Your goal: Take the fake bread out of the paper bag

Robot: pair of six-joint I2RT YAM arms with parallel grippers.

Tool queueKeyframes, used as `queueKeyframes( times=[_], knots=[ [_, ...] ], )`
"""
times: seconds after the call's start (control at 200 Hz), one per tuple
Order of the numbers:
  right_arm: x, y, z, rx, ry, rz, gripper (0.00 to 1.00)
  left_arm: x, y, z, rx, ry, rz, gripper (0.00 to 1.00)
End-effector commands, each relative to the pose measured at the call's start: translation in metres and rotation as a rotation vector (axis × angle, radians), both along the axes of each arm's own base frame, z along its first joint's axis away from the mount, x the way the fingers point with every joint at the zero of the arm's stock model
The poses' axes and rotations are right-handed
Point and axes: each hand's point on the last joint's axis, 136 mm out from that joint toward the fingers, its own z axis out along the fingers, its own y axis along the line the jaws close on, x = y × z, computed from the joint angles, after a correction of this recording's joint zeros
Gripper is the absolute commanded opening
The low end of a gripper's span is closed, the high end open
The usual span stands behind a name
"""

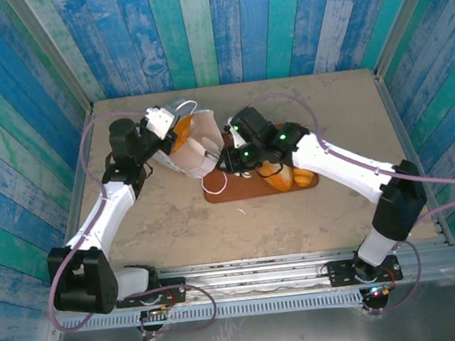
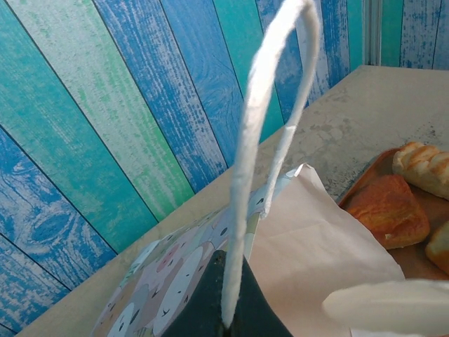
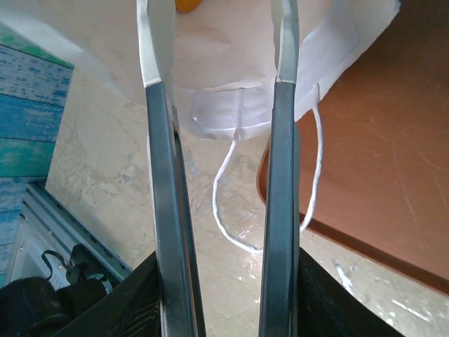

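Your right pincer (image 3: 219, 31) stood open, fairly wide, white tips at paper bag (image 3: 231, 63) mouth. Your left pincer (image 2: 223, 309) was clamped on bag's cord handle (image 2: 249, 140). One orange fake bread (image 1: 184, 129) lay inside bag; other loaves (image 2: 389, 210) sat on tray (image 1: 228, 191) just beside it, on worktop (image 1: 176, 225).

text: none legible | paper bag (image 2: 175, 270): animal-face print, no words

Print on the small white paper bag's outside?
Pastel cartoon faces on the small white paper bag; clearest in left wrist view.
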Motion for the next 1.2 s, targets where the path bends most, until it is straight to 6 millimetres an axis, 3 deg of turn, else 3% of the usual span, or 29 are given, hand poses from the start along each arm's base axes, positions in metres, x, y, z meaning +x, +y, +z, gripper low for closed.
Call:
queueKeyframes(
  times=[0.0,0.25,0.551,1.197],
  knots=[
    [0.016,0.023,0.013,0.116,-0.017,-0.018,0.45,-0.017,-0.001,0.022,-0.004,-0.074,-0.026,0.01],
    [0.034,0.045,-0.011,0.172,0.03,-0.072,0.44,-0.031,-0.006,0.022,0.0,-0.108,-0.072,0.01],
    [0.045,0.054,-0.032,0.171,0.055,-0.105,0.48,-0.028,-0.006,0.017,-0.008,-0.089,-0.07,0.0],
    [0.065,0.082,-0.045,0.174,0.048,-0.078,0.49,-0.025,-0.007,0.017,-0.001,-0.083,-0.07,0.0]
  ],
)
